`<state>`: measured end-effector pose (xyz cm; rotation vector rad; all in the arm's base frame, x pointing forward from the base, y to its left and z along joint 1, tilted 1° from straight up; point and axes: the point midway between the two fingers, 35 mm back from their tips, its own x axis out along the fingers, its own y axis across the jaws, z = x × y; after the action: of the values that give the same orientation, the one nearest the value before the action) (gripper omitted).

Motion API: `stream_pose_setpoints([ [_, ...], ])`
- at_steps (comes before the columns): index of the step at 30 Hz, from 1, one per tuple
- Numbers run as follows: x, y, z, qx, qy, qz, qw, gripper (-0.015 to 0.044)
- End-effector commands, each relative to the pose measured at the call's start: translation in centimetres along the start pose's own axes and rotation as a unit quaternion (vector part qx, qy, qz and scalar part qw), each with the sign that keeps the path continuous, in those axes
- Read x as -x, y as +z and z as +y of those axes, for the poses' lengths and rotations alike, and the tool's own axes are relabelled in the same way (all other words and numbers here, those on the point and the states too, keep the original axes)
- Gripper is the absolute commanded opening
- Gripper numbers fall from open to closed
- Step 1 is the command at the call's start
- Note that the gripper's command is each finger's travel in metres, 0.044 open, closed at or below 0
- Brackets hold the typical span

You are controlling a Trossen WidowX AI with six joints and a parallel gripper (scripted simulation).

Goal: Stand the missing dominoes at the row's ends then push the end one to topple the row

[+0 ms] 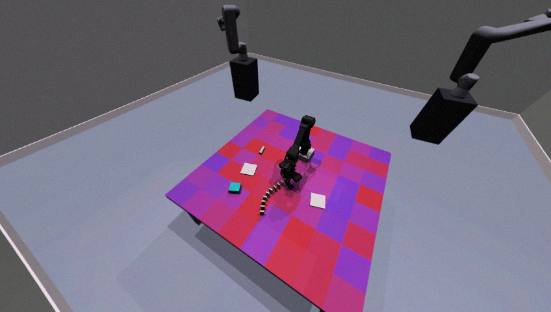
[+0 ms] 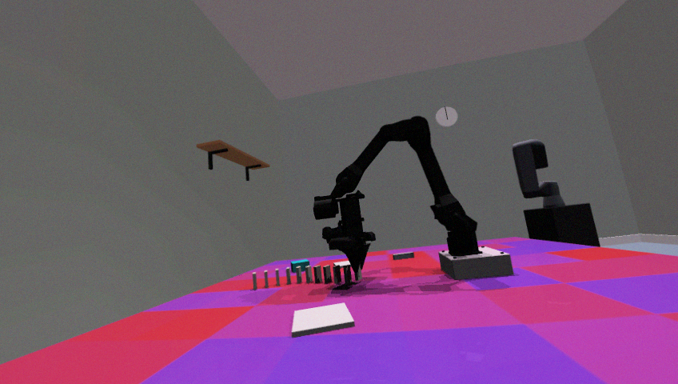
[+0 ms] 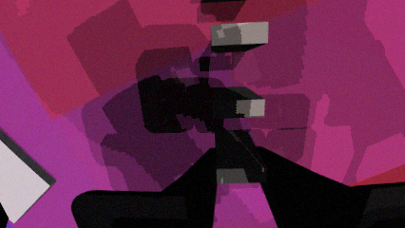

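Note:
A curved row of several pale upright dominoes (image 1: 267, 194) (image 2: 288, 275) (image 3: 254, 31) stands on the table. My gripper (image 1: 290, 185) (image 2: 358, 273) (image 3: 235, 153) is shut on a domino (image 2: 359, 275) (image 3: 231, 176) and points straight down, at table level or just above it. The held domino is upright beyond the row's end nearest the robot base, with a gap to the last standing domino (image 3: 257, 107). Whether its foot touches the table cannot be told. The fingers hide much of it, and the arm's shadow darkens this end.
A white tile (image 1: 318, 200) (image 2: 323, 318) (image 3: 21, 187) lies on one side of the row. Another white tile (image 1: 248, 169) and a teal block (image 1: 234, 187) (image 2: 299, 265) lie on the other side. A grey bar (image 1: 262, 149) (image 2: 403, 256) lies farther back.

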<state>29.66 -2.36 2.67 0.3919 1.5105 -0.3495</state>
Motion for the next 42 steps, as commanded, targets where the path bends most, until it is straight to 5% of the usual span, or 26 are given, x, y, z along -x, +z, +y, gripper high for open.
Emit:
stream_pose_setpoints([
  [1, -0.5, -0.1, 0.0, -0.002, 0.001, -0.002, 1.000, 0.0107],
  [9, -0.5, -0.1, 0.0, -0.002, 0.001, -0.002, 1.000, 0.0107],
  [22, -0.5, -0.1, 0.0, -0.002, 0.001, -0.002, 1.000, 0.0440],
  [26, 0.6, 0.1, 0.1, -0.002, 0.001, -0.002, 1.000, 0.0440],
  [34, 12.5, 0.0, 0.0, 0.000, 0.001, -0.002, 1.000, 0.0440],
  [39, 12.8, -0.1, -0.1, 0.000, 0.001, -0.002, 1.000, 0.0440],
  [42, 12.3, -0.4, 0.0, 0.070, 0.001, -0.002, 0.998, 0.0361],
])
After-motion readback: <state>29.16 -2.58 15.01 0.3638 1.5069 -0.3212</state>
